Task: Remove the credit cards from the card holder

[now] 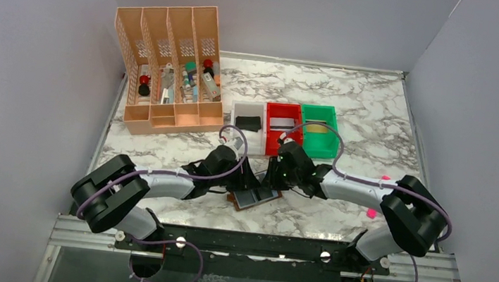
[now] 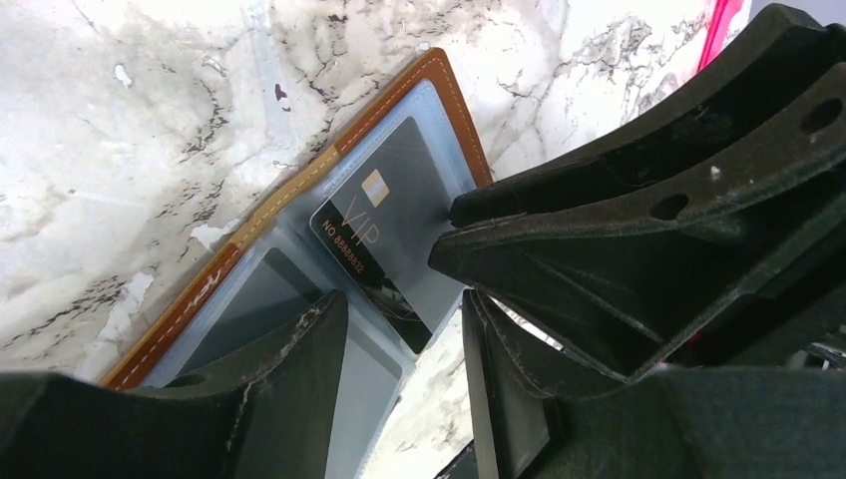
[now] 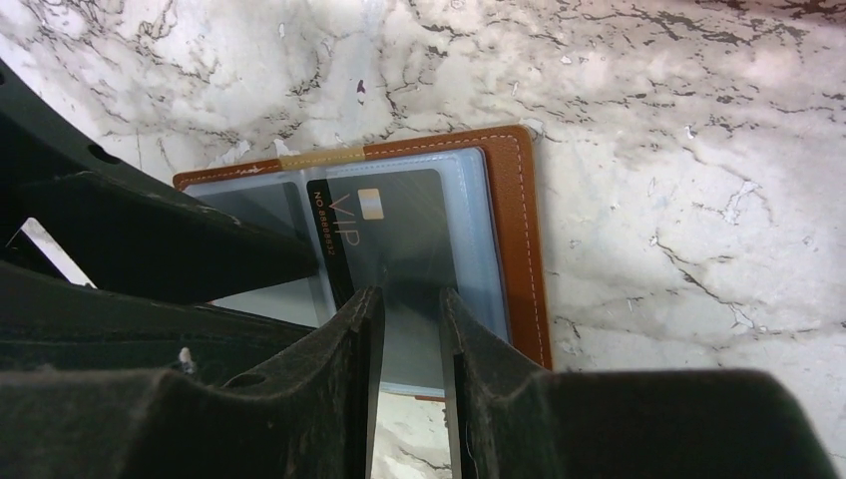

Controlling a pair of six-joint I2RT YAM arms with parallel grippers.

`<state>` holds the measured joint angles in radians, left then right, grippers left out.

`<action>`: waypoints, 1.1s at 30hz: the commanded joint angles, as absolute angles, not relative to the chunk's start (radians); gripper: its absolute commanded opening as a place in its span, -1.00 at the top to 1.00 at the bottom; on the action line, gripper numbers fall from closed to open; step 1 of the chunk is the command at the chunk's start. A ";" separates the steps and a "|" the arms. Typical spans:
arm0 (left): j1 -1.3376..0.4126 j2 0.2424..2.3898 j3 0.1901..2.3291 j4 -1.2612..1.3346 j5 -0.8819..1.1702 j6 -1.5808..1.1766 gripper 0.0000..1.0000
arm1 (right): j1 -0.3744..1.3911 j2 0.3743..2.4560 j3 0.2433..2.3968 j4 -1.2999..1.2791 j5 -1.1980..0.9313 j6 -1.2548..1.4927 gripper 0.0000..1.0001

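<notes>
The brown card holder (image 1: 254, 198) lies open on the marble table, clear sleeves facing up. A dark grey VIP credit card (image 2: 399, 220) sits in one sleeve; it also shows in the right wrist view (image 3: 399, 225). My left gripper (image 2: 401, 299) is open, one finger resting on the other sleeve, the second finger off the holder's edge. My right gripper (image 3: 404, 299) has its jaws a narrow gap apart, tips down on the VIP card's sleeve, holding nothing. The brown rim (image 3: 524, 230) shows beside it. Whether the other sleeve holds a card is unclear.
A white bin (image 1: 249, 123), a red bin (image 1: 282, 125) and a green bin (image 1: 319, 129) stand just behind the grippers, each with a flat item inside. An orange desk organiser (image 1: 170, 68) stands at the back left. Small pink bits (image 1: 371, 213) lie at the right.
</notes>
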<state>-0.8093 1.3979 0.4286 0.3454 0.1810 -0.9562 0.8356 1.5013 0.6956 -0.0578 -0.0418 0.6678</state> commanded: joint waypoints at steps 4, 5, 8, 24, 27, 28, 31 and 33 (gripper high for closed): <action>-0.812 1.457 0.449 0.329 0.186 -0.962 -0.02 | 0.833 1.527 0.700 -0.158 0.058 0.625 0.32; -0.812 1.460 0.446 0.325 0.179 -0.965 -0.03 | 0.833 1.523 0.700 -0.164 0.067 0.621 0.31; -0.813 1.466 0.435 0.315 0.155 -0.971 -0.04 | 0.833 1.510 0.703 -0.171 0.081 0.609 0.29; -0.814 1.486 0.408 0.364 0.131 -1.018 0.41 | 0.833 1.520 0.663 -0.148 0.058 0.661 0.35; -0.815 1.494 0.405 0.377 0.138 -1.019 0.42 | 0.833 1.518 0.656 -0.138 0.041 0.664 0.36; -0.814 1.501 0.408 0.381 0.143 -1.018 0.44 | 0.833 1.516 0.654 -0.133 0.037 0.665 0.36; -0.817 1.523 0.413 0.409 0.164 -1.025 0.52 | 0.833 1.513 0.652 -0.130 0.032 0.666 0.36; -0.818 1.528 0.413 0.424 0.163 -1.029 0.59 | 0.833 1.512 0.652 -0.132 0.034 0.669 0.36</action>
<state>-0.8089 1.4929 0.4294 0.4126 0.1642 -1.0252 0.8356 1.4975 0.6922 -0.0692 0.0170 0.6617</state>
